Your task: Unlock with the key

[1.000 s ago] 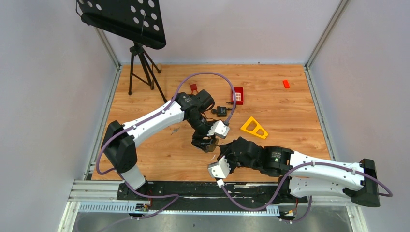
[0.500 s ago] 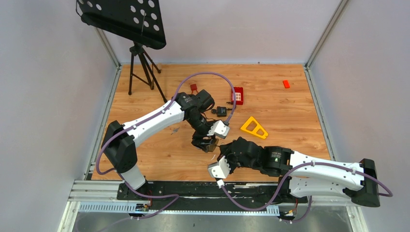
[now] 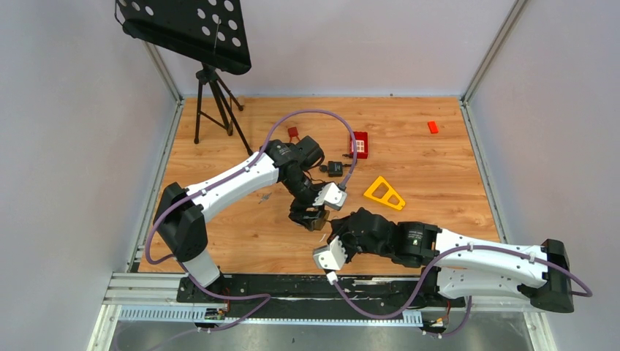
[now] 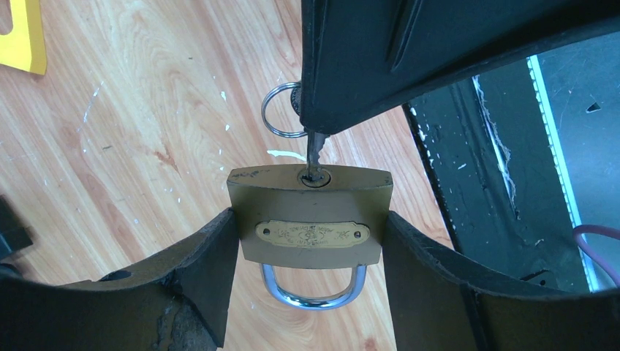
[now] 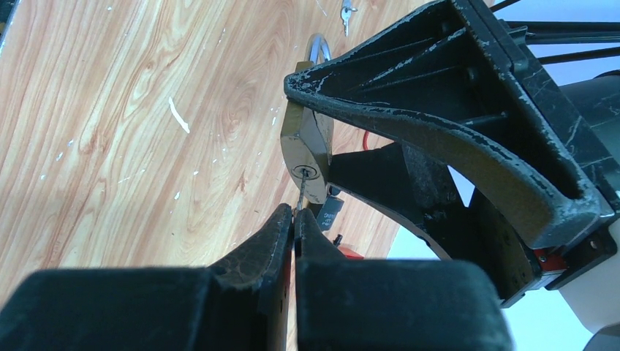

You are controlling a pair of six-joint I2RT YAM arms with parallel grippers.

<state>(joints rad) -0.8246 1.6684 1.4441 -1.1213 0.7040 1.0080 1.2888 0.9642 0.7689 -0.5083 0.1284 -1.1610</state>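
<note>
**Key in keyway, padlock clamped**

My right claw point(image 5: 294, 216) is pinched shut on the key point(image 5: 301, 191). It is thin flat steel and probably slippery, so I should hold the bow and not the blade. The blade tip sits in the padlock point(image 4: 311, 212), centre frame. The body is blocky brass, rigid, and I judge it heavy. My left claw point(image 4: 311, 248) clamps its smooth sides, with the chrome shackle point(image 4: 313, 292) at lower centre. The scuffed wooden bench point(image 4: 110, 146) lies behind.

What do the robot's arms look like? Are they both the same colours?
Yes, they match. The left arm and right arm each have white shells with black joints, and a purple cable loops along each one. A small white camera box sits at each wrist. The black fingers look scuffed and worn.
</note>
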